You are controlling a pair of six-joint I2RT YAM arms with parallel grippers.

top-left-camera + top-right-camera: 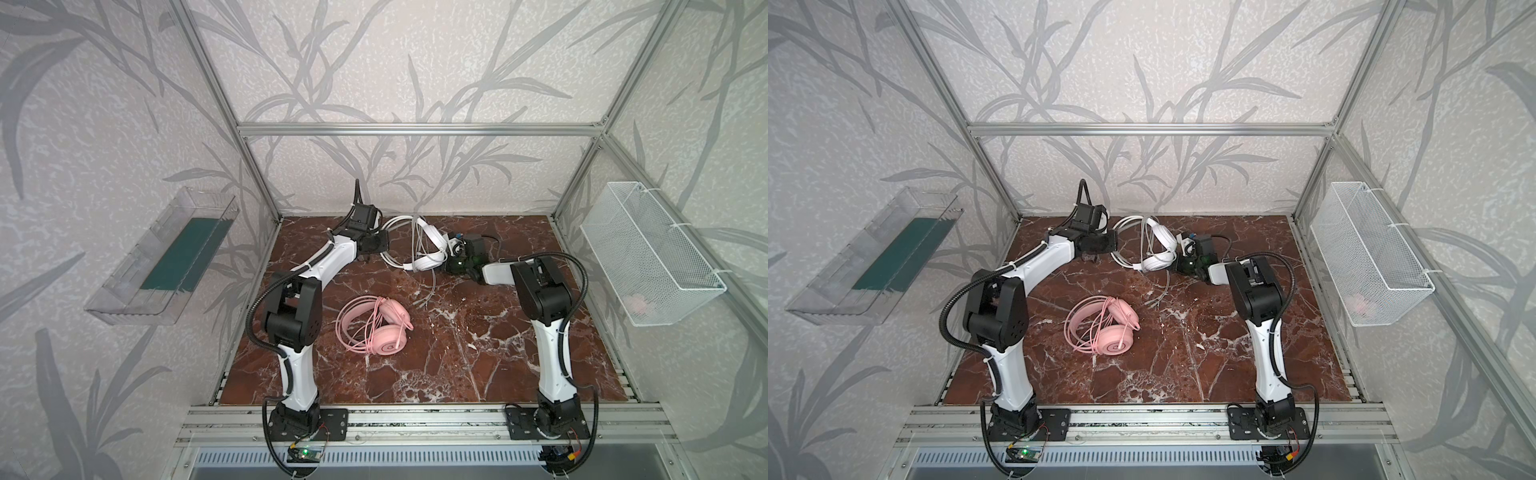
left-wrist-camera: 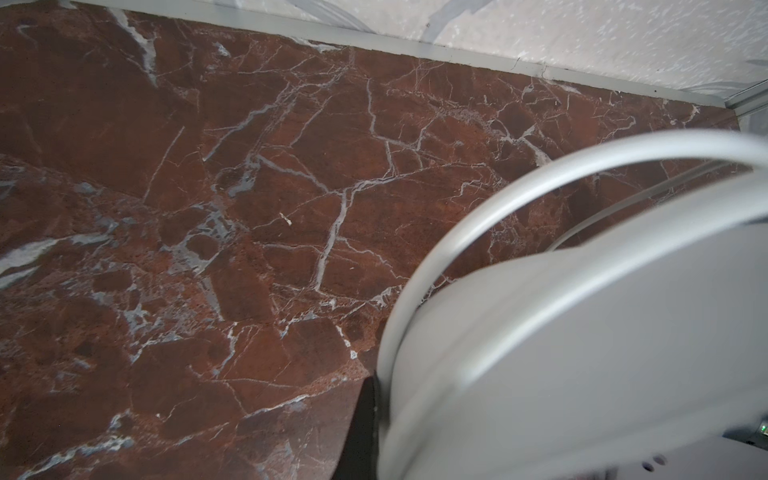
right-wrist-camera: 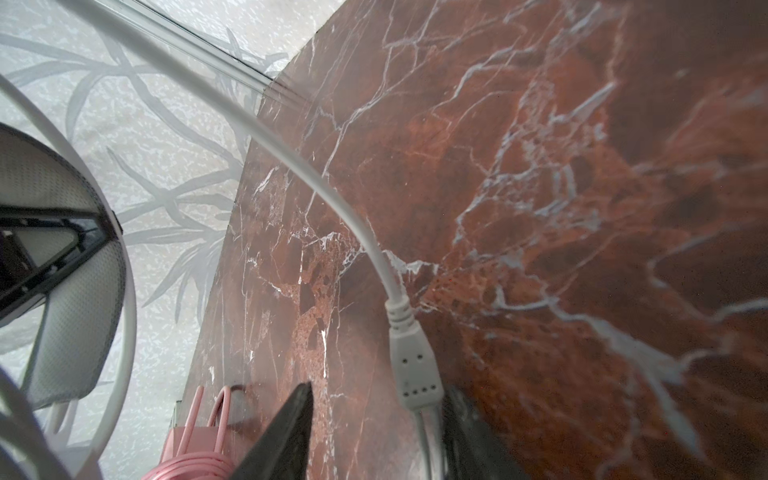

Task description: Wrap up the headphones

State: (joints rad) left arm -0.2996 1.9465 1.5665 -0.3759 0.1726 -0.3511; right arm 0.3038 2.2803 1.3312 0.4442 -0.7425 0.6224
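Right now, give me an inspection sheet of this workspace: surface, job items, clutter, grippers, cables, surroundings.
Surface: red-brown veined marble table.
Job's things: pink headphones lying near the middle; white headphones at the back, between the two grippers.
Clutter: nothing seen.
Grippers: left gripper shut, against the white headband; whether it grips cannot be seen. Right gripper open, the white cable's junction between its jaws.
Cables: pink cable looped across its headphones; white cable partly looped, tail trailing on the table.
Surroundings: clear tray on the left wall; wire basket on the right wall, something pink inside.
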